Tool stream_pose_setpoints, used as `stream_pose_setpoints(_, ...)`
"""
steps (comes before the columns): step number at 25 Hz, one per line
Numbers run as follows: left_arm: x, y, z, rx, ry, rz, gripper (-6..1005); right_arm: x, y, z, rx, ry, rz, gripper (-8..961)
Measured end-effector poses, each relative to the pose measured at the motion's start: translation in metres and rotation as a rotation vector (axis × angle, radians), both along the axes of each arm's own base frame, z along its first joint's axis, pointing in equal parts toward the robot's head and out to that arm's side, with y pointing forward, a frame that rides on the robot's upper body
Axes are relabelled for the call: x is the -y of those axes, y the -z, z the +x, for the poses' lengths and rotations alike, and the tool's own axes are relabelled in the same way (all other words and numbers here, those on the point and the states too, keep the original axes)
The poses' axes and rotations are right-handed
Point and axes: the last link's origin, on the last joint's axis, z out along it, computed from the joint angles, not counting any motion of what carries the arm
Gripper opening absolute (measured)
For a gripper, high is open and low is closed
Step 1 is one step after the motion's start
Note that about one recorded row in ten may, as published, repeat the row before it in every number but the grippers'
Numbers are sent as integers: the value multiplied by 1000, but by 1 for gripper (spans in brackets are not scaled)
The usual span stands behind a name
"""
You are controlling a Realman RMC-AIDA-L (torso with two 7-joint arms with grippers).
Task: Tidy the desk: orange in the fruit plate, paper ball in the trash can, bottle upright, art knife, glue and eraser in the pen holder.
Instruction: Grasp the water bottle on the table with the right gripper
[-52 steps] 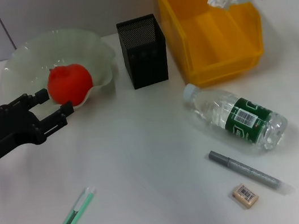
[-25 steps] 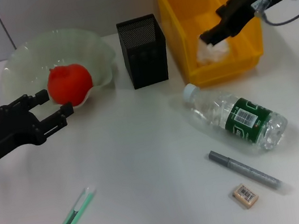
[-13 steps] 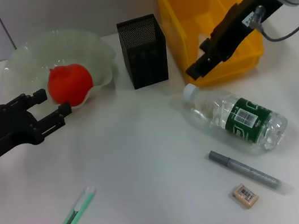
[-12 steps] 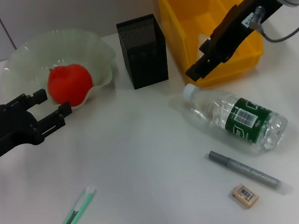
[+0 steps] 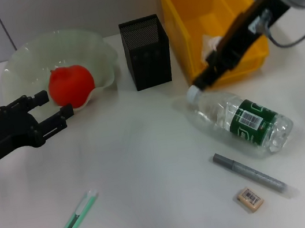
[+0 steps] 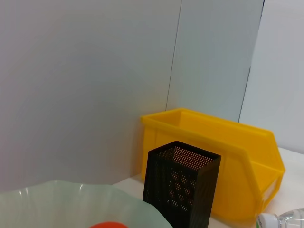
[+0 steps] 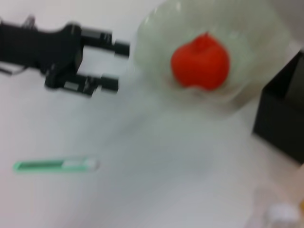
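One bottle [image 5: 240,119] left lying, right gripper [image 5: 199,82] at its cap.
Right jaws unclear; grip below the cap, tip upright; left gripper [image 5: 52,110] idles wide.

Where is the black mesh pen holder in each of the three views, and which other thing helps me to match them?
Head view: the pen holder stands at the back of the desk, between the fruit plate and the yellow bin.
Left wrist view: pen holder low in the middle, in front of the yellow bin.
Right wrist view: pen holder cut by the right edge.
Shared landmark: the orange in the plate, partly visible in the left wrist view and clear in the right wrist view.
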Motion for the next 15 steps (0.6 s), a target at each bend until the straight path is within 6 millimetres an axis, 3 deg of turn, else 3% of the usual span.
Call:
stream_pose_setpoints(6, -1, 0, 2, 5, 1, -5, 696, 0, 4, 5, 31, 98, -110, 638)
stream_pose_setpoints(8, -3, -1, 4, 8, 5, -6, 696, 3, 2, 3, 38, 111, -122, 826)
stream_pose_setpoints(15, -6, -2, 7, 8, 13, -7, 696, 7, -8, 3, 51, 117, -100, 827)
